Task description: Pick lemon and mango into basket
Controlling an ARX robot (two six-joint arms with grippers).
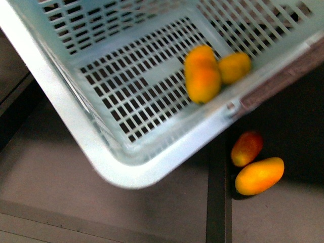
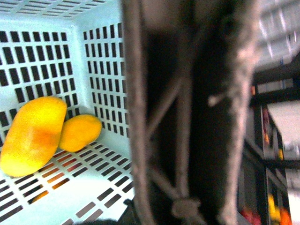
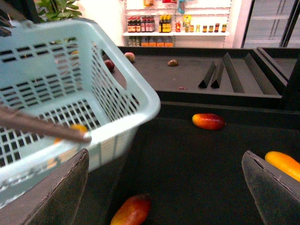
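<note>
— In the basket (image 1: 76, 126), what is seen?
— The mango (image 1: 202, 76) and the lemon (image 1: 234, 67) are seen lying on the slotted floor, touching, close to one wall. The basket is tilted.
— How is the right hand (image 3: 166, 197) held?
— It is spread wide, and nothing is held between its fingers (image 3: 61, 192). The basket is seen near it, raised off the table (image 3: 197, 164).
— And the left hand?
— It is closed on the basket's handle. Its camera's view is filled by the brown handle (image 2: 187, 117).
— What is left on the table?
— Beyond the right hand, a red mango (image 1: 247, 148) and a yellow mango (image 1: 259, 175) are seen side by side.
</note>
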